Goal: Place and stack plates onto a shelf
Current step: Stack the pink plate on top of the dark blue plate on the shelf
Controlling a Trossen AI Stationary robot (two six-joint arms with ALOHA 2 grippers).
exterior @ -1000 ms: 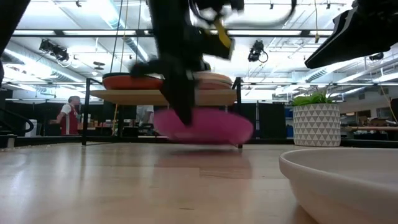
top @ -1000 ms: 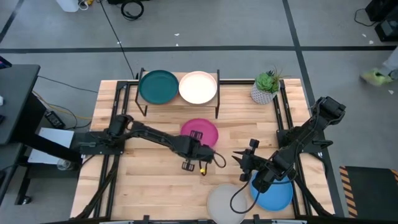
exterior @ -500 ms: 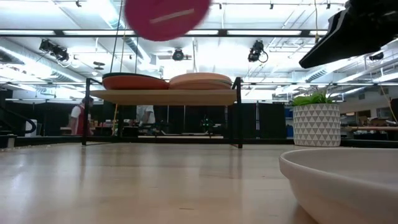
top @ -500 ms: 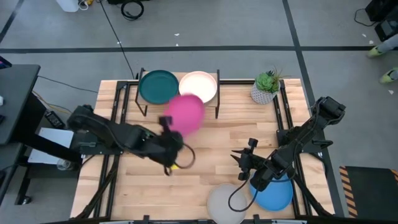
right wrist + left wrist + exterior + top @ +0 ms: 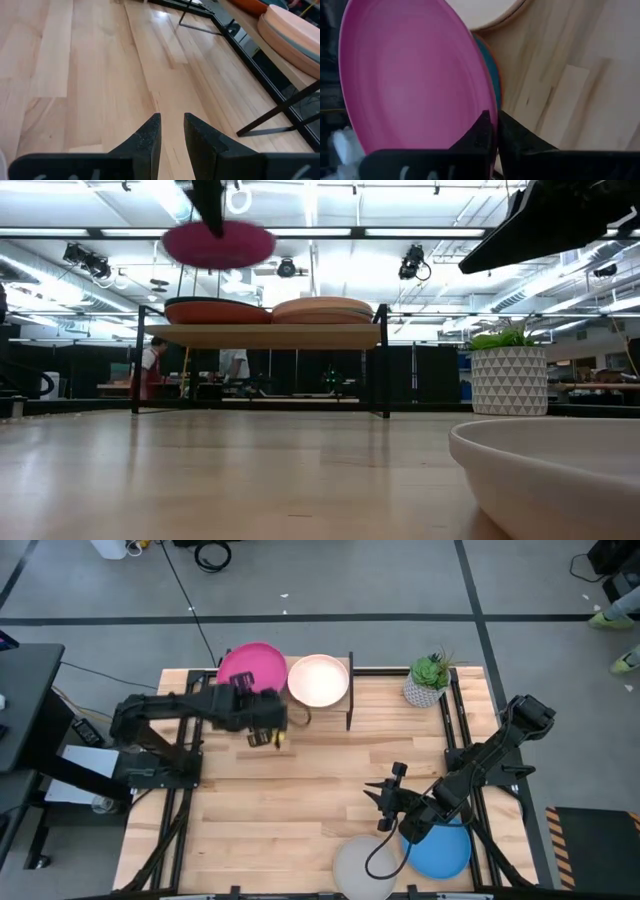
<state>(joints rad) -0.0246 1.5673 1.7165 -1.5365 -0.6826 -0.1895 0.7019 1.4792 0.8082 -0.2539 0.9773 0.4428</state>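
The magenta plate (image 5: 250,664) hangs in the air over the shelf's left stack, where a dark teal plate (image 5: 494,80) lies on an orange one (image 5: 215,311). My left gripper (image 5: 262,712) is shut on its near rim. The right stack, peach plate (image 5: 318,680) on top, rests on the shelf's wood plank (image 5: 265,335). My right gripper (image 5: 171,131) hovers low over the table's near right part, fingers a little apart, touching nothing. The pale grey plate (image 5: 365,865) and bright blue plate (image 5: 445,852) lie on the table beside it. My left gripper pinches the magenta plate's near rim (image 5: 487,107) between its two fingers (image 5: 481,136), one on the upper face and one underneath. It comes slanting down from the table's left side. The plate is lifted clear above the left stack (image 5: 218,244), roughly level.
A potted plant (image 5: 428,680) in a white patterned pot stands at the far right corner, next to the shelf. The shelf's thin black legs (image 5: 272,112) run down to the table. People move in the room beyond the table (image 5: 152,365).
My left gripper has carried the magenta plate up off the middle of the table, swinging it toward the far-left, and it now hangs over the shelf's left stack, covering the teal plate from above. My right gripper has shifted slightly toward the table's left.
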